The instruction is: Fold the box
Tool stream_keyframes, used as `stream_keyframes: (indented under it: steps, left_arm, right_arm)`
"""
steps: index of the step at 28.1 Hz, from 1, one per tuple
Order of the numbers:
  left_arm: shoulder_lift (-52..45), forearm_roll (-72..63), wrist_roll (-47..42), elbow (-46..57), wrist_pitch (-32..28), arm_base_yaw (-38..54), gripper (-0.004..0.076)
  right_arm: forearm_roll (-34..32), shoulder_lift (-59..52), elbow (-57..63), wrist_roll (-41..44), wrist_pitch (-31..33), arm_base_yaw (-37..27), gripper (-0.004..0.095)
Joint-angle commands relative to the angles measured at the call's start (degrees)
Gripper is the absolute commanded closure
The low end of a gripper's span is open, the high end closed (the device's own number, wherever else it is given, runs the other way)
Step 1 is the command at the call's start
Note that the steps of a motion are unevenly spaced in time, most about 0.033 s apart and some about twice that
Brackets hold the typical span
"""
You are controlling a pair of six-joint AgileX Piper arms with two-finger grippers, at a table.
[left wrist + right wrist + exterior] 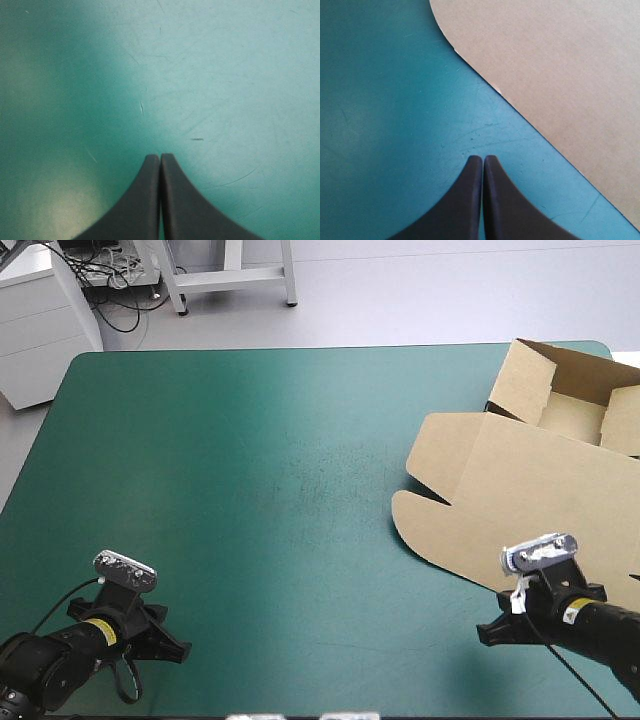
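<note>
Pincers: left pincer (160,157) pressed together over bare counter (250,470); right pincer (483,159) pressed together, near the box (560,75) edge. Box: counter's right side, far walls raised, lid flat. Likely light, stiff, smooth; take a flap edge.

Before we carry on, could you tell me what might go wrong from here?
1. The right gripper is shut beside the flat lid of the box; advancing like this, it may shove the sheet rather than grip it.
2. The box lies by the right edge of the table, so a shove could slide it off.
3. The left gripper, also shut, is far off and could not steady it.
</note>
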Motion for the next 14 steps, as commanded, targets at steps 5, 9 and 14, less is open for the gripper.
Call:
stream_keyframes:
  steps: [5,9,14]
  left_arm:
    - [-0.5,-1.3,-0.1,-0.8,-0.4,-0.1,0.0756]
    - [-0.5,-1.9,-0.1,-0.8,-0.4,-0.1,0.0756]
    - [-0.5,-1.9,-0.1,-0.8,-0.4,-0.1,0.0756]
  right_arm:
    - [0.9,-10.0,3.0,-2.6,-3.8,0.0,0.0916]
    - [0.8,-12.2,4.1,-2.6,-3.8,0.0,0.0916]
    - [0.8,-12.5,6.1,-2.6,-3.1,0.0,0.0916]
